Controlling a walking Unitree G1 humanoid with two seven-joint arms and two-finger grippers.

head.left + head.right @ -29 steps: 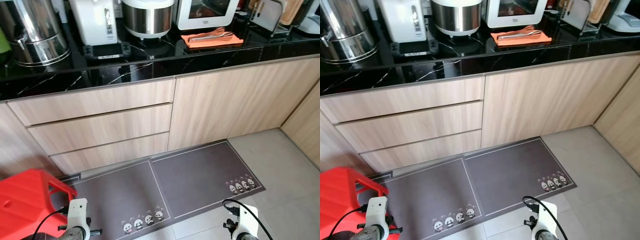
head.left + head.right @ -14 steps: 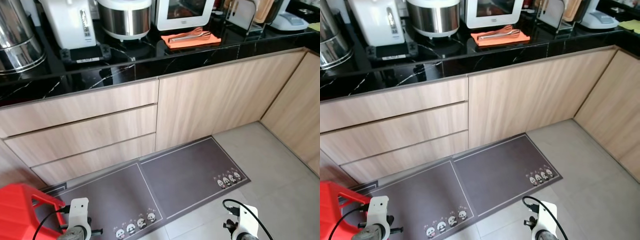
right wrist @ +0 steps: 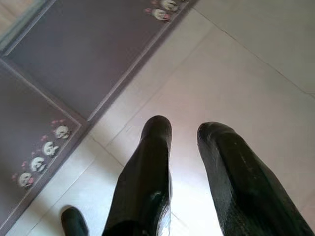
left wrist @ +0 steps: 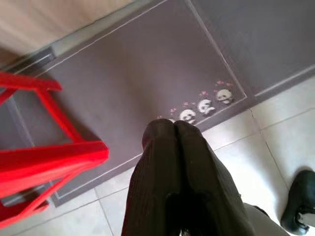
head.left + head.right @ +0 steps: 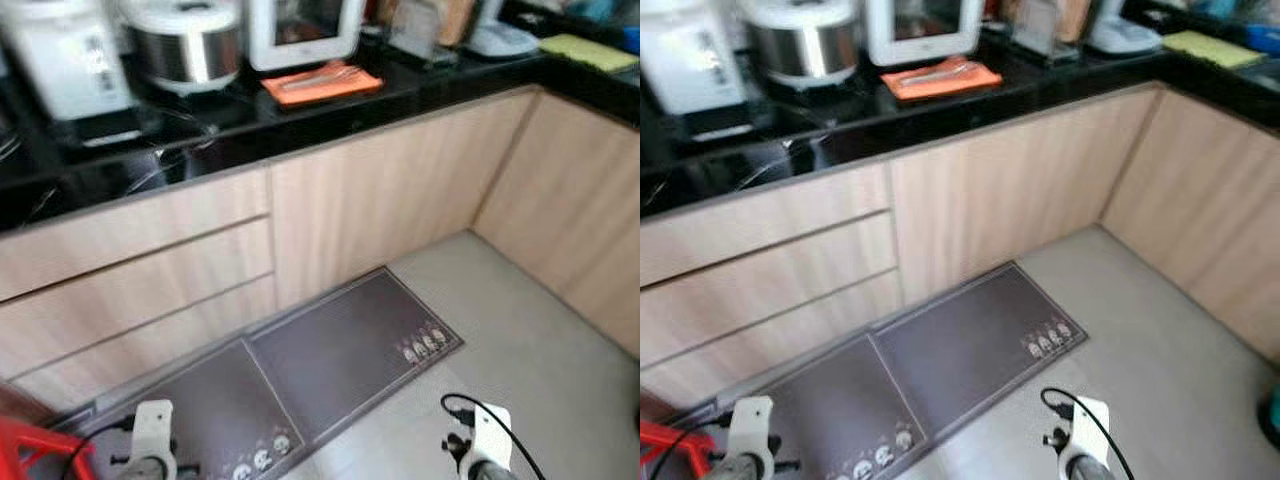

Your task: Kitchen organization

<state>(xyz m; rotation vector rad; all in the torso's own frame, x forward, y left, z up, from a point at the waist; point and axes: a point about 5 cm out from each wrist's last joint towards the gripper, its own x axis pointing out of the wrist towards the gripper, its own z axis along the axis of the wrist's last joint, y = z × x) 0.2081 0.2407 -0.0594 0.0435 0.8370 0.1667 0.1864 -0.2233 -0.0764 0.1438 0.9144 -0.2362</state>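
1. Both head views are blurred, so the appliances on the black table (image 5: 200, 150) read only as soft shapes: a white appliance (image 5: 65, 65), a steel cooker (image 5: 185, 45) and a white-framed oven (image 5: 300, 30), each cut off by the top edge.
2. An orange mat (image 5: 320, 83) with some utensil on it, too blurred to identify, lies on the table before the oven.
3. Further along the table, a yellow cloth (image 5: 1212, 45) sits by the corner; what stands behind it cannot be made out.
4. Below are pale wood drawers (image 5: 140, 270) and cupboard doors (image 5: 370, 190).
5. A grey floor mat (image 5: 340, 345) with small panda prints lies on the tiled floor (image 5: 540, 340).
6. A red stool (image 4: 39, 157) is cut off at the frame edge beside the left arm.
7. The left gripper (image 4: 174, 129) hangs over the mat, jaws pressed together, holding nothing.
8. The right gripper (image 3: 183, 132) hangs over bare tile, jaws slightly parted and empty.
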